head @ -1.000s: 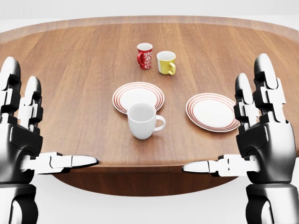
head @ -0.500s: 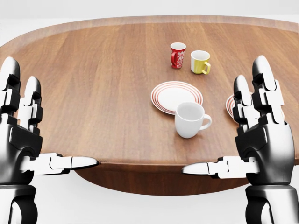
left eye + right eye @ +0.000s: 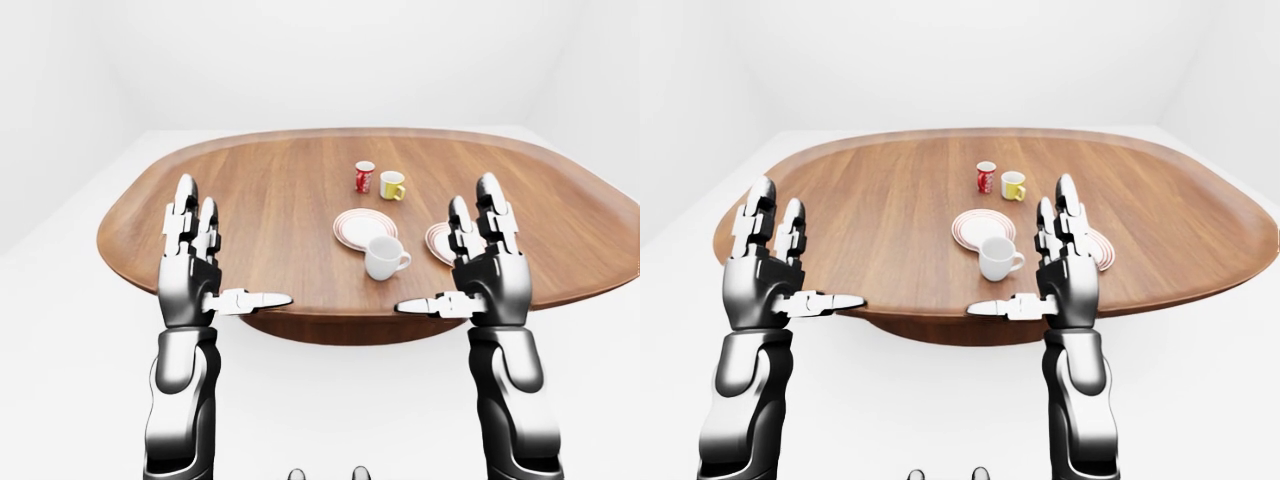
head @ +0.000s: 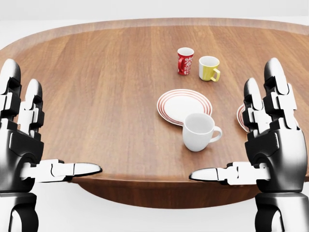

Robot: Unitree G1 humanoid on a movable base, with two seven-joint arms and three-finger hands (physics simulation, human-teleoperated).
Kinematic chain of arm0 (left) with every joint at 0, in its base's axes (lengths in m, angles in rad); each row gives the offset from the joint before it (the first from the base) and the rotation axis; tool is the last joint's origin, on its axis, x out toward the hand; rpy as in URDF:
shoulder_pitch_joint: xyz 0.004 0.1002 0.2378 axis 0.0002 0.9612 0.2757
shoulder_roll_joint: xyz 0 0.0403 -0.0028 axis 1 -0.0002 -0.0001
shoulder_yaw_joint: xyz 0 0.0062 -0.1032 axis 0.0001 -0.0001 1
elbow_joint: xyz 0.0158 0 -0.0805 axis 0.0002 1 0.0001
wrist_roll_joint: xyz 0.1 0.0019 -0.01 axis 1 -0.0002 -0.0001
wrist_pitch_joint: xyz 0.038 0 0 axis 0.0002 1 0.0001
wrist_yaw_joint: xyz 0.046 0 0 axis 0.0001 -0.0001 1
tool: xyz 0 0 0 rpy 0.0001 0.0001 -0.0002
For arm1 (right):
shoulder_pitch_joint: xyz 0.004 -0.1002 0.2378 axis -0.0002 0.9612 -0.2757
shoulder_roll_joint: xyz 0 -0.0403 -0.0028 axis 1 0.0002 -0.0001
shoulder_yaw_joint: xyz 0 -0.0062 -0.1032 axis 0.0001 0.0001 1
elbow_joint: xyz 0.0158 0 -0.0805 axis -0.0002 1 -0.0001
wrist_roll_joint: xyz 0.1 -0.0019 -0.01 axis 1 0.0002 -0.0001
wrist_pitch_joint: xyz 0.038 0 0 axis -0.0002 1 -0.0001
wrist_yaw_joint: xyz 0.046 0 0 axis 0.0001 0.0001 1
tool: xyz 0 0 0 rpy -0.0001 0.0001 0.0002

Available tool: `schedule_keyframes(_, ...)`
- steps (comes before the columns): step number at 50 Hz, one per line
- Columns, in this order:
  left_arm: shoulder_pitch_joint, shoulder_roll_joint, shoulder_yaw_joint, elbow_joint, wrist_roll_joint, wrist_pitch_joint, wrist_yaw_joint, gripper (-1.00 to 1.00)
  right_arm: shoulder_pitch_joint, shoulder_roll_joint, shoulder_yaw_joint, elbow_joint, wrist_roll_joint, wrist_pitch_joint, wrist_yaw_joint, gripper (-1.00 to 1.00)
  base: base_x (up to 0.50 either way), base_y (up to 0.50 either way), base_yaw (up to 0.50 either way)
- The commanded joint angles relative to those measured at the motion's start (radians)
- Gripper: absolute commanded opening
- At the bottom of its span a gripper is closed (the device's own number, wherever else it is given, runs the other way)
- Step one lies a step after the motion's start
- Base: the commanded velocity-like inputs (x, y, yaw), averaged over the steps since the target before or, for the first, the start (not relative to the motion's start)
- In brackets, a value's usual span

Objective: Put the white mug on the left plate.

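Observation:
The white mug (image 4: pixel 199 131) stands upright on the wooden table (image 4: pixel 96 87), handle to the right, just below the left plate (image 4: pixel 184 106) and touching or overlapping its rim in the head view. That plate is white with red rings and bare. My left hand (image 4: pixel 48 125) is open at the view's left, far from the mug. At the right, my right hand (image 4: pixel 232 121) is open too, its thumb pointing toward the space under the mug. Neither hand touches anything.
A red patterned mug (image 4: pixel 185 60) and a yellow mug (image 4: pixel 208 68) stand side by side above the left plate. The right plate (image 4: pixel 240 116) is mostly hidden behind my right hand. The table's rounded edge (image 4: pixel 145 186) runs just beyond my thumbs.
The whole picture has shifted: mugs and plates slid right across the head view, then slightly down. This is camera motion; both hands keep their pose and stay open.

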Motion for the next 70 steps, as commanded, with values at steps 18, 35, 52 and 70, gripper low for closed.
schedule_keyframes(18,-0.001,-0.001,-0.002,-0.011,0.001,0.0,-0.003,0.98,0.007,0.0,0.001,-0.018,0.022,0.0,0.015,1.0,0.5,0.0,0.0)
schedule_keyframes(35,-0.008,0.001,0.002,-0.021,-0.003,0.0,-0.004,0.98,0.001,-0.003,0.0,-0.021,0.02,0.0,0.019,1.0,0.5,0.0,0.0)
schedule_keyframes(52,-0.008,0.003,0.003,-0.023,-0.003,0.0,-0.006,0.98,0.001,-0.002,0.002,-0.015,0.016,0.0,0.021,1.0,0.5,0.0,0.0)
schedule_keyframes(70,-0.012,0.005,0.01,-0.016,-0.005,0.0,-0.006,0.98,-0.016,-0.005,-0.002,0.024,-0.026,0.0,-0.016,1.0,0.32,-0.02,0.0)
